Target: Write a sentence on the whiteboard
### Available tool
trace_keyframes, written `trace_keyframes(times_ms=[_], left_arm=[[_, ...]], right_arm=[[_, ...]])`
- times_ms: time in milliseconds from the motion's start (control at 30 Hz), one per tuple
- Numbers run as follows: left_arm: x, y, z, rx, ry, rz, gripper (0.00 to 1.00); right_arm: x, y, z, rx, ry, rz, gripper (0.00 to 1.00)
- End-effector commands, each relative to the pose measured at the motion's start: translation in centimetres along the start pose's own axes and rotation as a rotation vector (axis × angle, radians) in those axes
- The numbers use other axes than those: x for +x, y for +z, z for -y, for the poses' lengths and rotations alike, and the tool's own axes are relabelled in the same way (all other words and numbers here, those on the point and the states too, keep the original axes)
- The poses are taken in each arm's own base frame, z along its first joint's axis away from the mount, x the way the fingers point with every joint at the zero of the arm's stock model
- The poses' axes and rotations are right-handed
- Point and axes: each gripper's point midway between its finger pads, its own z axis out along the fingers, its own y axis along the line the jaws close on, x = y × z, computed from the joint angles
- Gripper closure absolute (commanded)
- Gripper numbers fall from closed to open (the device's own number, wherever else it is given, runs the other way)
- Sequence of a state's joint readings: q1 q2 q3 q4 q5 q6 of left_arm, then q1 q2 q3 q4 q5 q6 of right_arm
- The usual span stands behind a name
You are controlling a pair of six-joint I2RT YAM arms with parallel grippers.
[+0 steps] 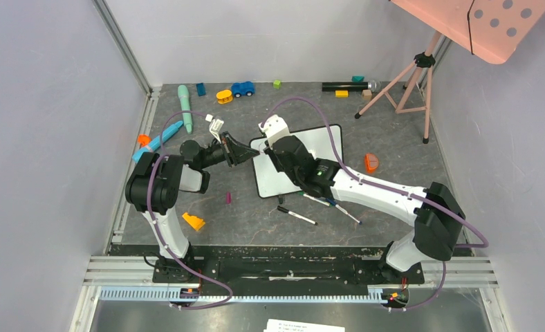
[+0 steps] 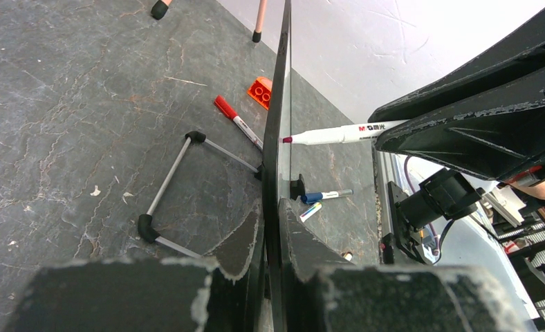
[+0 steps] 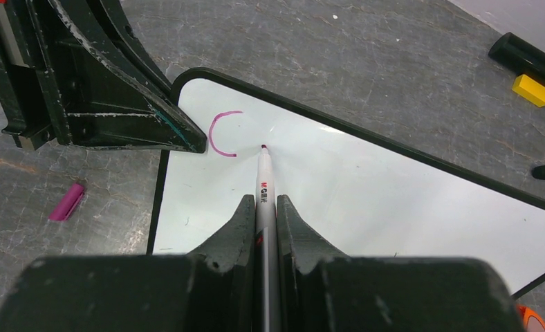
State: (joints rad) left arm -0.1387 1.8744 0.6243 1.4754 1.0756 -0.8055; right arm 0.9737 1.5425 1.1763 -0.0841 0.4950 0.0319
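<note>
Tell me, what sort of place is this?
Probably a robotics lab test cell: a left arm and right arm bolted at a walled-in table, with a toy car and a tripod.

Worktop [image 1: 401, 138]: dark grey, mottled. Centre: whiteboard [image 1: 268, 181]. Near: loose markers [image 1: 297, 216]. Far: toy car [image 1: 242, 88]. Left: pink cap [image 1: 228, 198].

A blue toy car [image 1: 242, 88], yellow block [image 1: 342, 93] and pink tripod [image 1: 424, 61] sit far back; loose pens [image 1: 297, 216] lie nearer.
</note>
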Motion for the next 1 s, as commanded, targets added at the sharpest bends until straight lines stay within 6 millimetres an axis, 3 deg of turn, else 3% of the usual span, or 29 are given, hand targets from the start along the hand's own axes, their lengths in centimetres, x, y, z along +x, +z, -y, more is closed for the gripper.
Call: trace_keyframes(times_ms=[0, 400, 967], left_arm=[[-1.5, 0.0, 1.3, 0.046, 0.145, 0.029, 0.98], [-1.6, 0.1, 1.4, 0.047, 0.147, 0.028, 0.98], [-1.6, 0.1, 1.3, 0.047, 0.144, 0.028, 0.98]], right_arm=[[-2.3, 0.3, 0.5, 0.023, 0.018, 0.052, 1.0], [-2.1, 0.8, -0.3, -0.018, 0.006, 0.04, 1.0], [0.3, 0.0, -0.3, -0.039, -0.006, -0.01, 1.0]])
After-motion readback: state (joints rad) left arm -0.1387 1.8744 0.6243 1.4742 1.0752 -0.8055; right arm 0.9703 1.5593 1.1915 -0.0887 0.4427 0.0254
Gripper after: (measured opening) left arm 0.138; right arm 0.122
